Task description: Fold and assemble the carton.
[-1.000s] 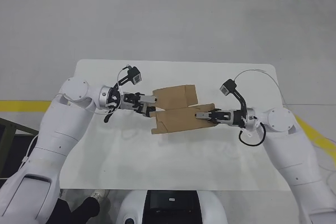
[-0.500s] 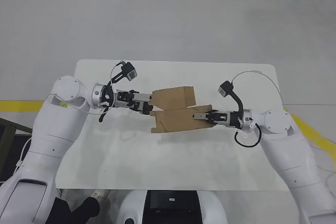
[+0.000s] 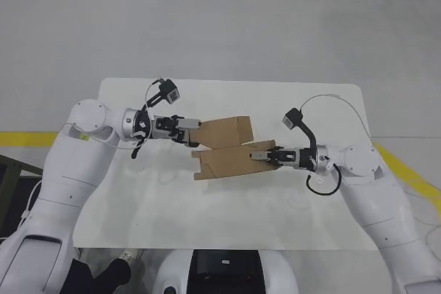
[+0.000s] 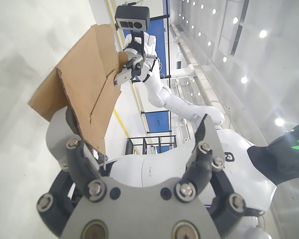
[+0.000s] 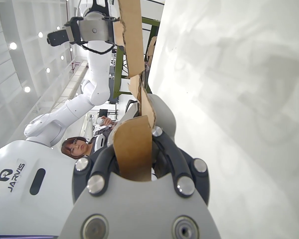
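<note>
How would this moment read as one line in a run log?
phase: folding | flat brown cardboard carton: unassembled | left gripper: fingers open at its edge | right gripper: fingers shut on opposite end

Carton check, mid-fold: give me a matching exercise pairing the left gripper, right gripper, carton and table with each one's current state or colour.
1. left gripper
2. right gripper
3. carton
4. table

A. white, underneath everything
B. open, one finger against the carton's edge
C. brown, spanning between both arms
D. shut on the carton

Pairs: 1-B, 2-D, 3-C, 4-A.
</note>
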Robot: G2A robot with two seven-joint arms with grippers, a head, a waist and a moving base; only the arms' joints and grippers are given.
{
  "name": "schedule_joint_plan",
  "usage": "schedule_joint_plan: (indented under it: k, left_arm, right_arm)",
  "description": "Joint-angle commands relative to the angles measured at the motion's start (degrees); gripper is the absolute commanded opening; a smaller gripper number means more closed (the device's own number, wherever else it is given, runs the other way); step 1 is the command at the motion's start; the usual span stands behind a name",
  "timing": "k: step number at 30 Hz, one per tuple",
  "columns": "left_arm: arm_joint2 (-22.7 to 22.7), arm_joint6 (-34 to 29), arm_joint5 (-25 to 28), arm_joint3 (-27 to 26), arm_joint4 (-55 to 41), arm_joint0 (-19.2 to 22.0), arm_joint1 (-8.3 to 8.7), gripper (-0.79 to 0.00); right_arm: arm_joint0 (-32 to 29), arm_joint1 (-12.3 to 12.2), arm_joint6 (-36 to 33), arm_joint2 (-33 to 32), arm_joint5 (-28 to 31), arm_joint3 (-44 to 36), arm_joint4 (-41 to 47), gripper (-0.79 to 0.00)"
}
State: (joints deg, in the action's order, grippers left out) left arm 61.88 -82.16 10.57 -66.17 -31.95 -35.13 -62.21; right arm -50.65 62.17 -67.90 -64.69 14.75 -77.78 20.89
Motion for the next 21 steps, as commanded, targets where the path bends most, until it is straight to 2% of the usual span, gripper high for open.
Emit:
schedule_joint_plan:
  k: [1,21]
  left_arm:
    - [0.0,0.1,0.0,0.1,0.0,0.1,0.0,0.0]
    - [-1.0,0.0,0.3,1.0,0.5,0.7,-0.17,0.0]
  right_arm:
    - [0.0,0.0,-0.1,0.1,-0.1,0.1,0.2,-0.785]
    - [0.2,0.1,0.0,1.0,-0.2,-0.8,0.7,-0.785]
